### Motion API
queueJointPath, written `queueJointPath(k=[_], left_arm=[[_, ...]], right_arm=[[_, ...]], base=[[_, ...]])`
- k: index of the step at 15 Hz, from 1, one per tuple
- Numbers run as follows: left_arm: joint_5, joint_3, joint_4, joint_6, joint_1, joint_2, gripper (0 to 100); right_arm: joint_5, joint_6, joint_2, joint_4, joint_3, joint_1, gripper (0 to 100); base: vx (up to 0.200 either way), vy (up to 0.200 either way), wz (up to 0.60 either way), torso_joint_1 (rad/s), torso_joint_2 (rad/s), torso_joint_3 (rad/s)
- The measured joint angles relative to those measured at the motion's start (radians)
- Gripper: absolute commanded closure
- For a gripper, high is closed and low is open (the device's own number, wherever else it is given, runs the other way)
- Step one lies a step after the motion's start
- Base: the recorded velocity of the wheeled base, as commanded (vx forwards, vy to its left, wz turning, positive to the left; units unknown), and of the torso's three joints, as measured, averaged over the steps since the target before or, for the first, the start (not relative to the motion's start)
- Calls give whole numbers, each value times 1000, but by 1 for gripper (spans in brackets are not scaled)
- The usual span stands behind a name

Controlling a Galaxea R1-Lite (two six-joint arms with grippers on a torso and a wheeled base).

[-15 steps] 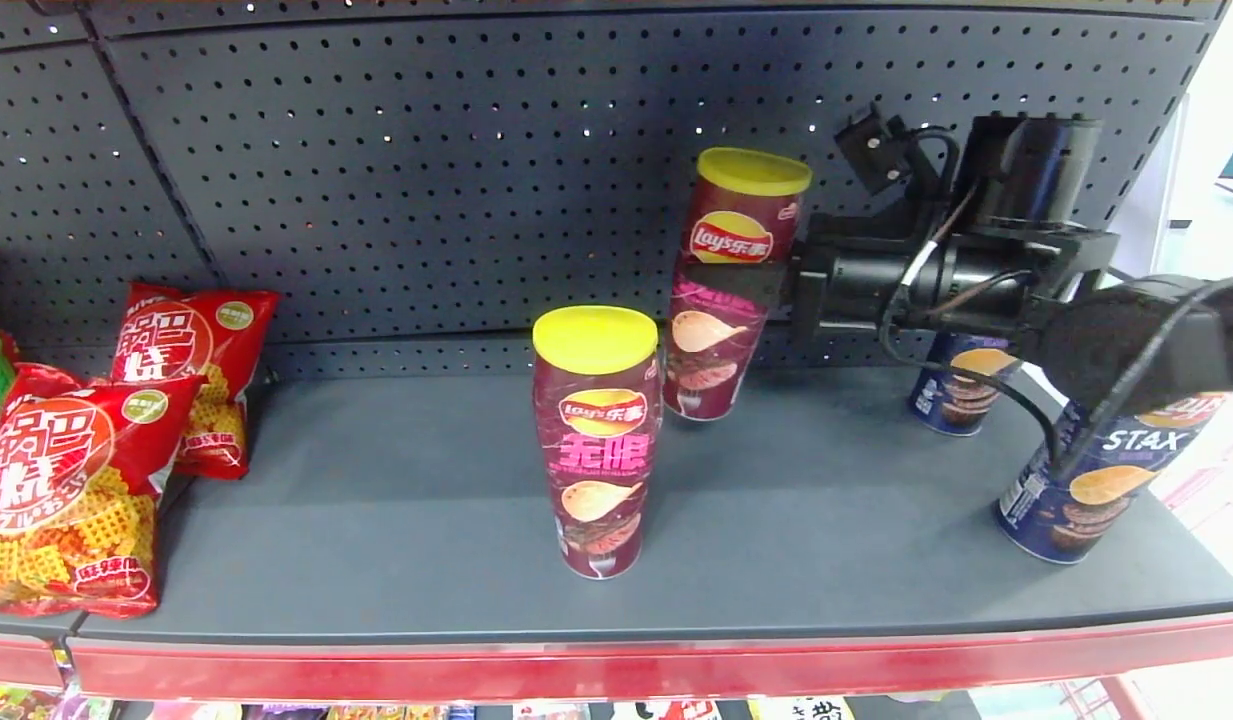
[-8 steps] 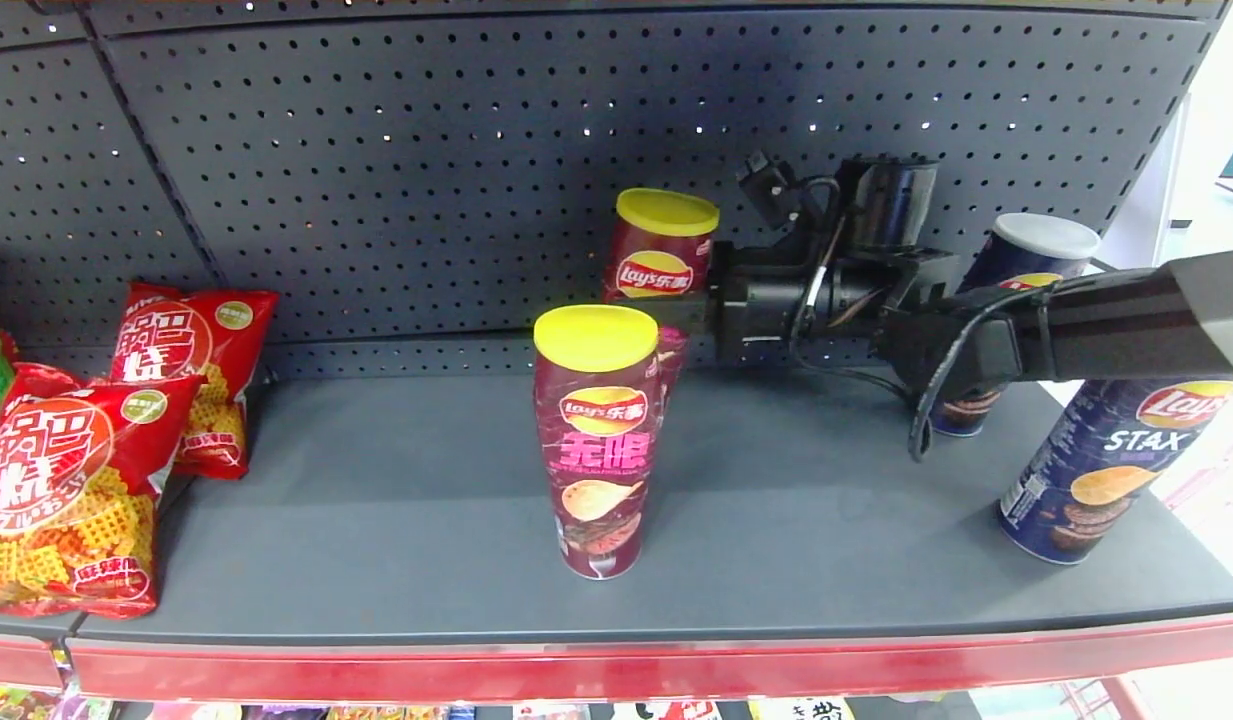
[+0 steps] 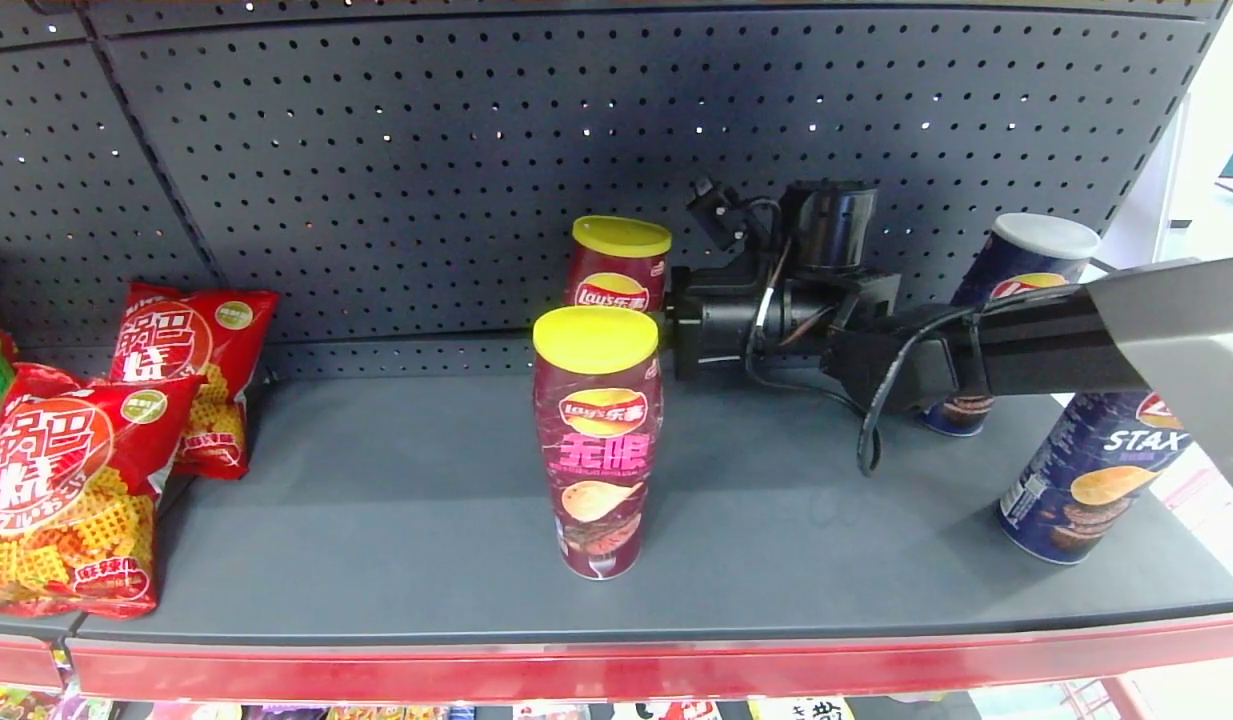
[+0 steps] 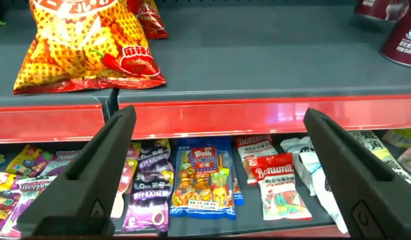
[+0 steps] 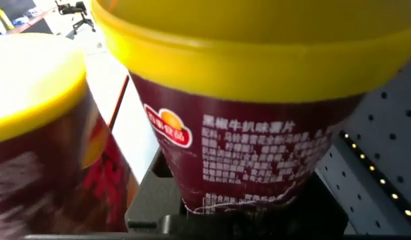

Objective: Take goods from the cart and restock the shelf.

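Right gripper point(image 3: 664, 318) clamped on the side of held can point(image 3: 619, 262), at the shelf's point(image 3: 376, 500) back edge, mid-width, close to the pegboard point(image 3: 426, 150). Held can is upright with its yellow lid up; its base is hidden behind the front can point(image 3: 598, 440), which stands nearer the front edge. Front blue can point(image 3: 1086, 480) and back blue can point(image 3: 1026, 265) at right end. Snack bags point(image 3: 66, 490) at left end. Left gripper point(image 4: 219, 115) wide open, holding nothing, facing the shelf's red lip point(image 4: 59, 123), candy packs point(image 4: 205, 180) below.

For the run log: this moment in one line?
right gripper shut on rear maroon can | behind front maroon can | left gripper open
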Motion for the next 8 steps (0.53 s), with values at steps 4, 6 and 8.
queueJointPath(k=[4, 6, 8], left_arm=[[0, 0, 0, 0, 0, 0, 0], [0, 0, 0, 0, 0, 0, 0], [0, 0, 0, 0, 0, 0, 0]], right_arm=[[0, 2, 15, 0, -3, -10, 100], [0, 2, 21, -1, -5, -18, 100], [0, 2, 30, 0, -23, -29, 100]], base=[[0, 0, 0, 0, 0, 0], [0, 0, 0, 0, 0, 0], [0, 0, 0, 0, 0, 0]])
